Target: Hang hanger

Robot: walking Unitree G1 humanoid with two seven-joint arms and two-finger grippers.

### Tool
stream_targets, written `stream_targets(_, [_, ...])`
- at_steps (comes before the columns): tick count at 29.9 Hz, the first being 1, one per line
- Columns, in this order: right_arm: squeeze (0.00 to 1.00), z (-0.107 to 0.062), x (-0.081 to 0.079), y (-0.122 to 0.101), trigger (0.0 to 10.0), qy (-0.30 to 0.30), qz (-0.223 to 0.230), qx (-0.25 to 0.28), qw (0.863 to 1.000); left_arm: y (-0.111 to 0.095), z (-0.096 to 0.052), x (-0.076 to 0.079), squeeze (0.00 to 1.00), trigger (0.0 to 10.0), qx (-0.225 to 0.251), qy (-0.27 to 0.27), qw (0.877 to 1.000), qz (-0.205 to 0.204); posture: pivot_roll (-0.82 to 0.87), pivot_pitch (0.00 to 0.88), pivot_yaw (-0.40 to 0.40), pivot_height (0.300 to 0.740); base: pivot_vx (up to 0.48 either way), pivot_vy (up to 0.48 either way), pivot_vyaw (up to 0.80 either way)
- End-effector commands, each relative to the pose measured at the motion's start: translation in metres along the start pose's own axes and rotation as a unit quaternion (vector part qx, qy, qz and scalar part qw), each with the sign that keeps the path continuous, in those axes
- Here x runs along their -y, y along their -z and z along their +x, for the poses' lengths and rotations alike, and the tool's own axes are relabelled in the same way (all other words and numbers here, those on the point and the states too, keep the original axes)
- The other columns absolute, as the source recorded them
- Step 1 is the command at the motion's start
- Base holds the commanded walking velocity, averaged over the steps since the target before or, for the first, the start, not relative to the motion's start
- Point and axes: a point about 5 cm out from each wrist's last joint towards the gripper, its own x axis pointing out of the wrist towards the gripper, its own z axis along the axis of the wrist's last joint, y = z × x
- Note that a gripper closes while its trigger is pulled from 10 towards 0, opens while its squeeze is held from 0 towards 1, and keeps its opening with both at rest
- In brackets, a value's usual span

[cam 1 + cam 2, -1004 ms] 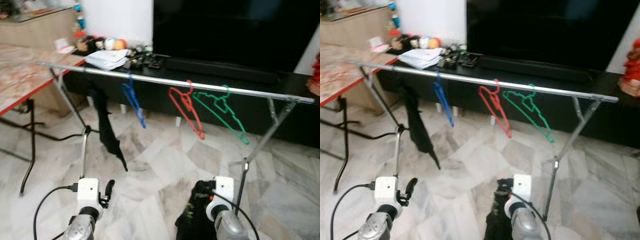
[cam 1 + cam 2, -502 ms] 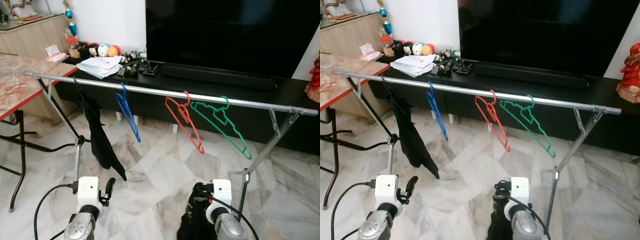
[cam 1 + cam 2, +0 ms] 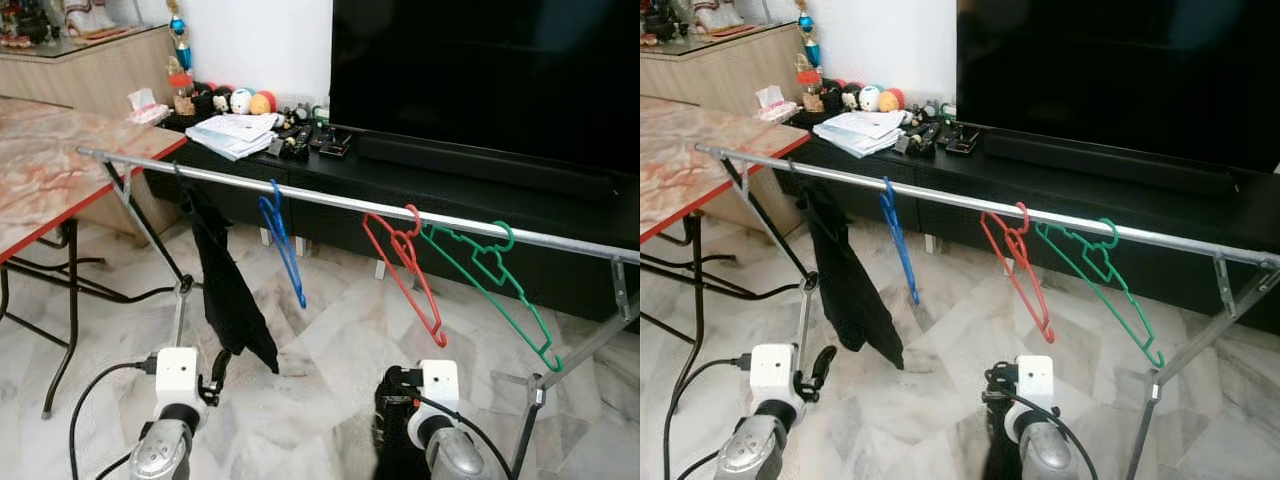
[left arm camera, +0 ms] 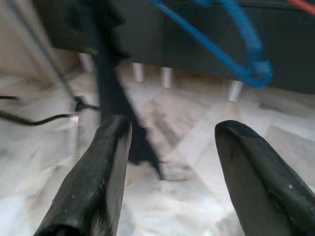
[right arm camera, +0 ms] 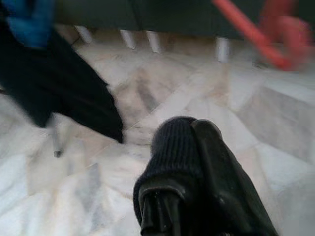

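Silver rail is running left to right ahead of me, carrying a black cloth at left, then blue hanger, red hanger and green hanger toward the right. I am holding the left gripper low and near, fingers spread, nothing between them. Right gripper is sitting low at right, clenched on a dark knit garment. TV stand is standing far behind.

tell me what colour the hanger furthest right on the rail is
Green, clearest in the left eye view.
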Motion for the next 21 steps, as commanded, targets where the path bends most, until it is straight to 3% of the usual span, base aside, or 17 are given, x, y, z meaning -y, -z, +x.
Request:
stream_targets(1, [0.0,0.004,-0.005,-0.008,10.0,0.001,0.003,0.017,1.0,0.0,-0.001,-0.011,0.0,10.0,-0.004,-0.012,1.0,0.008,-0.01,0.044,0.044,0.74,0.307,0.0,0.0])
stream_targets(9, [0.0,0.004,-0.003,-0.005,10.0,0.01,0.005,0.013,1.0,-0.005,0.001,-0.01,0.0,10.0,0.004,-0.009,1.0,0.007,0.0,0.05,0.044,0.74,0.31,0.0,0.0])
stream_targets(21, [0.0,0.004,-0.013,-0.001,10.0,-0.024,0.0,0.009,1.0,-0.011,0.002,-0.009,0.0,10.0,0.018,-0.007,1.0,0.004,0.0,0.057,0.038,0.74,0.317,0.0,0.0])
